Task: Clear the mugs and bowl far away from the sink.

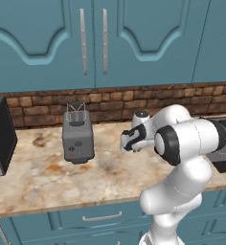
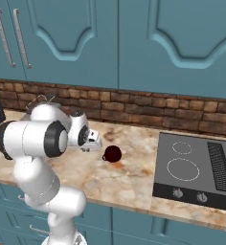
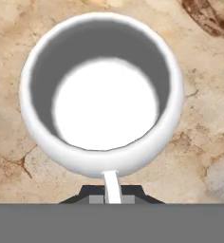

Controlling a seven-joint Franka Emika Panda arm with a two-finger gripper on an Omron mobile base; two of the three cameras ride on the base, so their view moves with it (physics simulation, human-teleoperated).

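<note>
White mug (image 3: 102,97) directly below the jaws — fingers closed on the handle; lift next

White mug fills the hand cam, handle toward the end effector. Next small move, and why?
Probably a short straight lift, then carry. The white mug sits upright on the counter, centred below the camera with its handle running to the end effector. The fingers already grip it by the handle.

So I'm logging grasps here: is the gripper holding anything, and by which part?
Yes, the white mug, by its handle. The white mug sits close under the gripper, handle toward it, though the jaws are mostly hidden.
</note>
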